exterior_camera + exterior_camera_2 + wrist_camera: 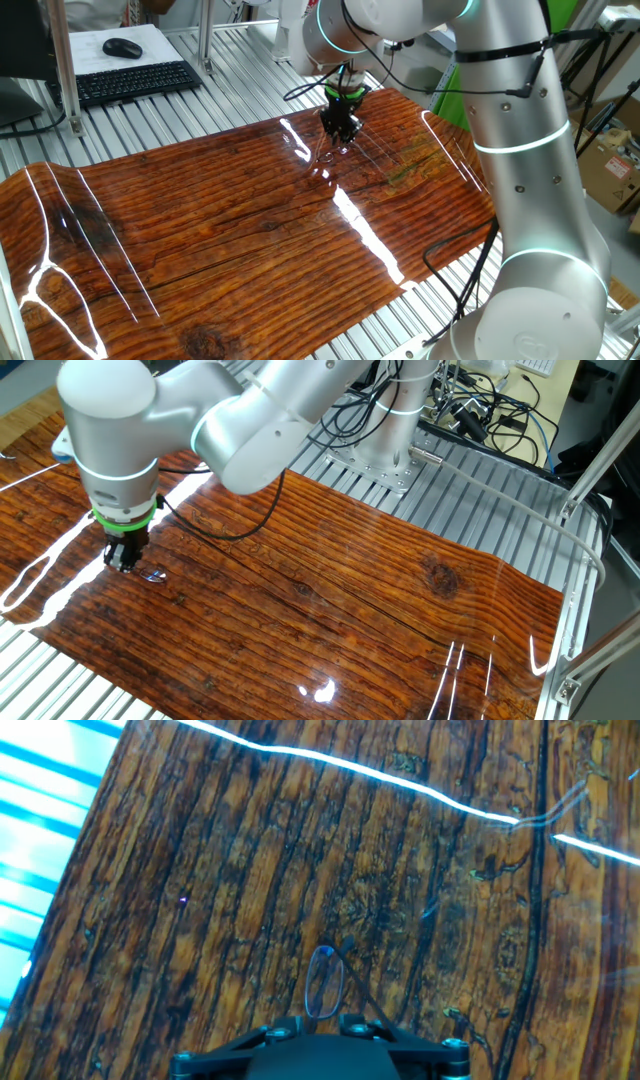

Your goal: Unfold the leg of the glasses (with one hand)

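The gripper [341,128] is hanging low over the wood-grain mat [200,230], its black tip right at the glasses [325,983]. In the hand view one clear lens is poking out just beyond the tip, with a thin dark leg [362,992] slanting beside it (whether the fingers are clamping anything, I cannot tell). A keyboard [130,82] is sitting far left.

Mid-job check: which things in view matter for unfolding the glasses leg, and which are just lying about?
Belongs to the job:
- glasses, on the wood-grain mat
- leg, thin dark arm beside the lens
- gripper, low over them

Just lying about:
- keyboard
- mouse
- cables
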You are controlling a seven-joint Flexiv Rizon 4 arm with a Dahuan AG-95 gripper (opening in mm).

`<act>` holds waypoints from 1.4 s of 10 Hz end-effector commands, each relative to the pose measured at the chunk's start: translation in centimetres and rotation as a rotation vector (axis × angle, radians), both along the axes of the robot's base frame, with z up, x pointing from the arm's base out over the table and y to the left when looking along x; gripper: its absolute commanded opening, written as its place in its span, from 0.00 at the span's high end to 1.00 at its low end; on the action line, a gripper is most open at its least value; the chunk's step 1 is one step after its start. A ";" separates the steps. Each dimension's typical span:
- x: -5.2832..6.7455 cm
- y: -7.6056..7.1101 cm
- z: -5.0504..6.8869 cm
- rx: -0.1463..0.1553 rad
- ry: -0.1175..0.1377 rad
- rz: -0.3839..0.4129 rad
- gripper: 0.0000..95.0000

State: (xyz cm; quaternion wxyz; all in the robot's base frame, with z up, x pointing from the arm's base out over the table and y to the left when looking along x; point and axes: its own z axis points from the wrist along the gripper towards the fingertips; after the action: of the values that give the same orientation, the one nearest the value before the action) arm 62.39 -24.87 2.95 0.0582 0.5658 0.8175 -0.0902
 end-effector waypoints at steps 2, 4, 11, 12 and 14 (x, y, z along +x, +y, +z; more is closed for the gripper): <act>0.1 0.0 -0.2 0.001 -0.010 0.000 0.80; 0.1 0.0 -0.2 -0.002 -0.012 0.010 0.80; 0.2 -0.5 -0.9 -0.008 -0.029 0.014 0.80; 0.2 -0.9 -1.0 -0.008 -0.030 0.017 0.80; 0.2 -1.0 -1.1 -0.005 -0.037 0.018 0.80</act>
State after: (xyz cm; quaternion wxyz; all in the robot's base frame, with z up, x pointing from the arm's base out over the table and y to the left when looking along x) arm 62.65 -25.90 1.89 0.0744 0.5598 0.8214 -0.0801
